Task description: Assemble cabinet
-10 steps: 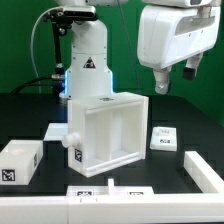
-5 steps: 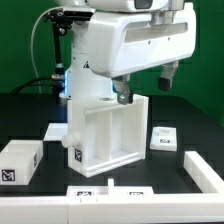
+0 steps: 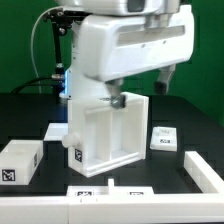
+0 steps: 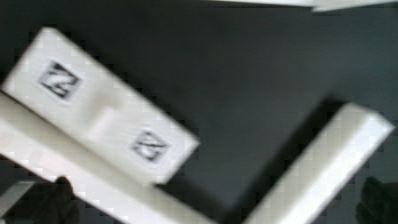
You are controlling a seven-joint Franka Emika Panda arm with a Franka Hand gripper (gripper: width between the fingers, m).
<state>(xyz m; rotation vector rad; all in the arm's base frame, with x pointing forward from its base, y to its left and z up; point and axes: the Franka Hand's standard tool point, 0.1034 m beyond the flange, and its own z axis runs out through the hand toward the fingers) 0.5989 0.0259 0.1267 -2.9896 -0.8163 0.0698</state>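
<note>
Arm housing [image 3: 130, 45] hides cabinet [image 3: 105, 140] top rear at 12 o'clock. Gripper [image 3: 118, 100] fingers visible, jaws wide open. Tagged block [image 3: 18, 160] at 8 o'clock and marker board [image 3: 100, 195] at 6 o'clock cropped by frame. Wrist view: tags [image 4: 63, 80] blurred, unreadable.

A plain green wall [image 3: 210, 60] stands behind the gripper [image 3: 141, 89], and a black table [image 3: 25, 115] spreads beneath it (matte, evenly lit). Farther back, toward the exterior view's left, a blue light [image 3: 63, 78] glows beside a black cable [image 3: 36, 55].

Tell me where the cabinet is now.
In the exterior view the cabinet stands in the middle of the black table, under the robot arm; a small tagged block lies at its side, toward the exterior view's right.
</note>
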